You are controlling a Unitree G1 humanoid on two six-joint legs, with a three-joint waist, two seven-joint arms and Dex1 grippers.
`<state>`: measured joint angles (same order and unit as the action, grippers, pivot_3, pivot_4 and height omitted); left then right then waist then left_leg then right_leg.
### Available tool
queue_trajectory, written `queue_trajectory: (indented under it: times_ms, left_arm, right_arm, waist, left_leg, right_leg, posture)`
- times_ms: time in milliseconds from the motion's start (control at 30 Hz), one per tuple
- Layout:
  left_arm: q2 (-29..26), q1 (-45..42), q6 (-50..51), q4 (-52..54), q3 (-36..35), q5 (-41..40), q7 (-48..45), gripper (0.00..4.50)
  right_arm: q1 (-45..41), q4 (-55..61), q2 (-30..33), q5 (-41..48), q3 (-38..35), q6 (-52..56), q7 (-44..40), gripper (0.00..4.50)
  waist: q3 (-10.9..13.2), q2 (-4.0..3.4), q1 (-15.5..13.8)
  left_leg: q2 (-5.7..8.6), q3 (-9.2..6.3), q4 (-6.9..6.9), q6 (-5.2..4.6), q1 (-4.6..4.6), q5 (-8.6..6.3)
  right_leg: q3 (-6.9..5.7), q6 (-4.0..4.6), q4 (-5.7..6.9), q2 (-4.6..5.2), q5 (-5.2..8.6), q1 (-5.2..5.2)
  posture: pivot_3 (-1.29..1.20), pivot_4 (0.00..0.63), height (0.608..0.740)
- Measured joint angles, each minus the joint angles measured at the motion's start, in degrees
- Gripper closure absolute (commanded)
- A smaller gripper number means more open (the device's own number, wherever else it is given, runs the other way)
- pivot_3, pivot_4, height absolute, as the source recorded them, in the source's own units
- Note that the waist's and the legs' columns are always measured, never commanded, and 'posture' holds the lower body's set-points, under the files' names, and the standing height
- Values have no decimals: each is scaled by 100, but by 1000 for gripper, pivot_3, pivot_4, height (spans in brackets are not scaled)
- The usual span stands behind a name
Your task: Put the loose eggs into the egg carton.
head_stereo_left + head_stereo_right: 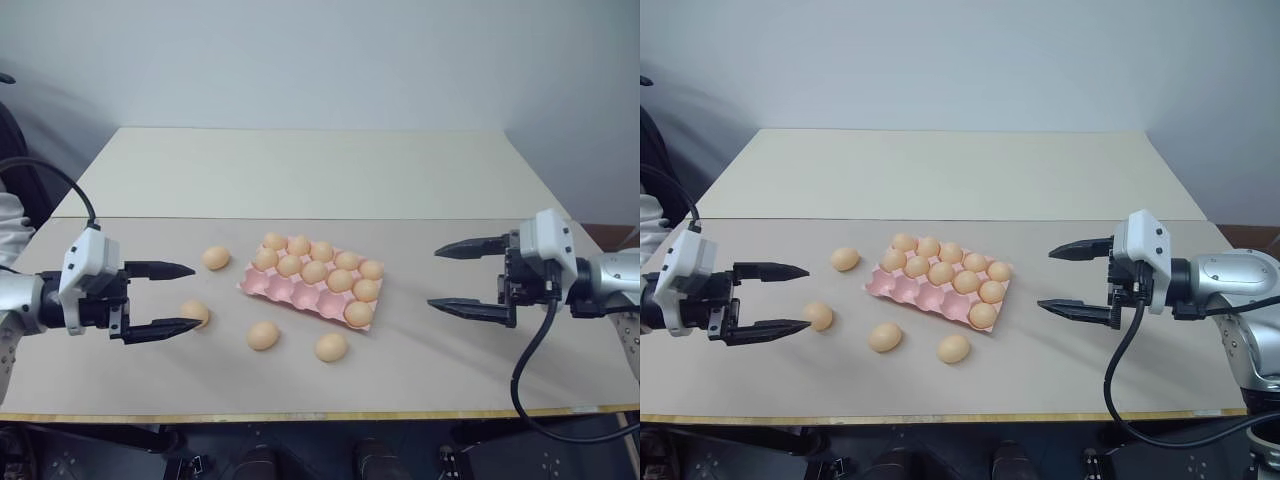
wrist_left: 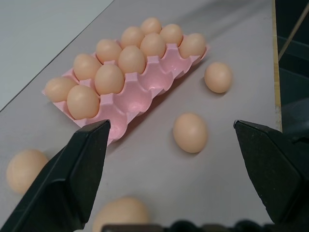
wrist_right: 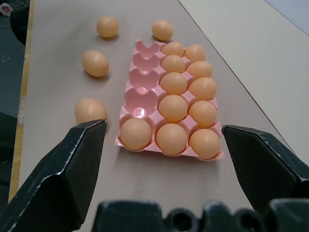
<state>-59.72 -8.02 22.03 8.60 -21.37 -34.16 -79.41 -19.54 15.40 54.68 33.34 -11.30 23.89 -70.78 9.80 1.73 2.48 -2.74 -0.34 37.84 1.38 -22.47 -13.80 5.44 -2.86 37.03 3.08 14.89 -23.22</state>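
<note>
so far most of the work looks done: the egg carton (image 1: 290, 292) sits near the middle of the table (image 1: 420, 180), and eleven of its fifteen cups hold eggs, both far rows full and one more egg in the near row at its right end. four cups in the near row stand empty, and four loose eggs lie on the table to match them, so by my reckoning four placements are left.

taking the carton as the clock's centre in the left eye view, one loose egg (image 1: 215, 258) lies at about ten o'clock, one (image 1: 195, 313) at about eight, one (image 1: 263, 335) at about seven, and one (image 1: 331, 347) at about five, just off the carton's near edge.

the left gripper (image 1: 168, 298) hangs over the table at the carton's nine o'clock, its fingers spread wide and holding nothing; the eight o'clock egg sits right at its lower fingertip, though i cannot tell whether they touch. the right gripper (image 1: 456, 278) hangs at three o'clock, well apart from the carton, also wide open and empty; the five o'clock egg is the nearest loose one to it.
</note>
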Motion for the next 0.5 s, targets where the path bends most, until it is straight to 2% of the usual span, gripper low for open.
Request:
queue_trajectory:
  times_ms: [500]
  left_arm:
    - [-115,-197,167,55,9,-124,-159,63]
  right_arm:
    - [2,62,1,-2,30,-1,-27,0]
  waist:
    - [0,0,-2]
  left_leg:
    - [0,0,0,0,0,0]
  right_leg:
    - [0,0,0,0,0,0]
  posture:
    - [0,150,740]
